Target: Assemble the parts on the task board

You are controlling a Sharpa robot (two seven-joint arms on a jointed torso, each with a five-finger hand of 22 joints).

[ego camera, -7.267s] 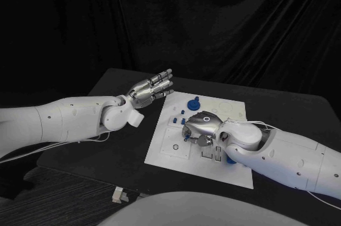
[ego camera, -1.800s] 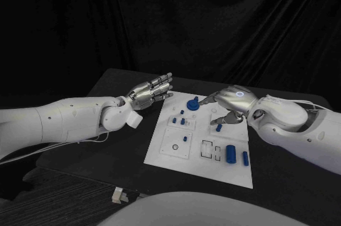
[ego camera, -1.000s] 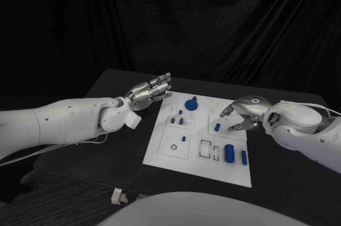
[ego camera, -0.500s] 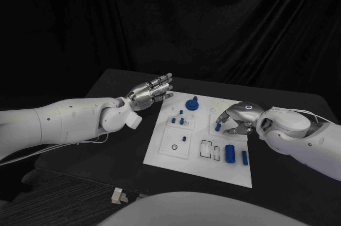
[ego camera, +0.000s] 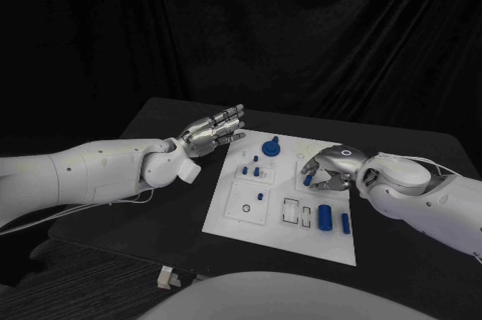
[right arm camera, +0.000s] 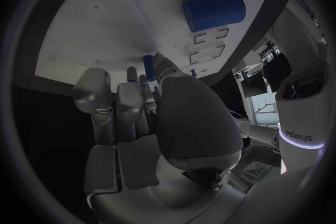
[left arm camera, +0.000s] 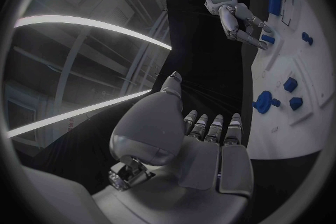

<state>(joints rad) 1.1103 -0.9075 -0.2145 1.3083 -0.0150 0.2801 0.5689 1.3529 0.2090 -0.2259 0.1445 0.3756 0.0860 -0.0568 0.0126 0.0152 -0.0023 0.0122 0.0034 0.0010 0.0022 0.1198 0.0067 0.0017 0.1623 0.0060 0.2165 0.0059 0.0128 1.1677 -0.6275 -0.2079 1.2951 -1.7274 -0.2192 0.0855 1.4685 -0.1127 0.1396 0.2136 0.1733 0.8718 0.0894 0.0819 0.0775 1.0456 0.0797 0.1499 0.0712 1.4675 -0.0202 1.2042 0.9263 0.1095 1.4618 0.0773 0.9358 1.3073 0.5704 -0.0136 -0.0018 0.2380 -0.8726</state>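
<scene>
Right robot hand (ego camera: 329, 168) hung over the right part of the board (ego camera: 241, 222), its fingers curled down around a small blue peg (ego camera: 308, 181). Whether the fingers actually pinched the peg or merely bracketed it could not be told: the wrist view showed a fingertip beside the blue piece but not the contact. That posture suggested a grasp being set, with the palm kept above so the peg stayed upright. Left robot hand (ego camera: 213, 131) was held off the board's far-left corner, fingers straight and apart, holding nothing, probably parked out of the working arm's way.

The board was a white plate lying mid-counter (ego camera: 150, 215), slightly skewed, with raised panels and outlined recesses. A blue knob (ego camera: 271, 148) stood near its far edge; small pegs (ego camera: 251, 171) stood in a panel just nearer. A single short peg (ego camera: 260, 196) sat in the near-left panel beside a dark ring (ego camera: 247, 209). Near the right edge lay a thick cylinder (ego camera: 324, 217) and a thinner rod (ego camera: 345, 224), side by side and loose, beside two empty rectangular slots (ego camera: 297, 212).
</scene>
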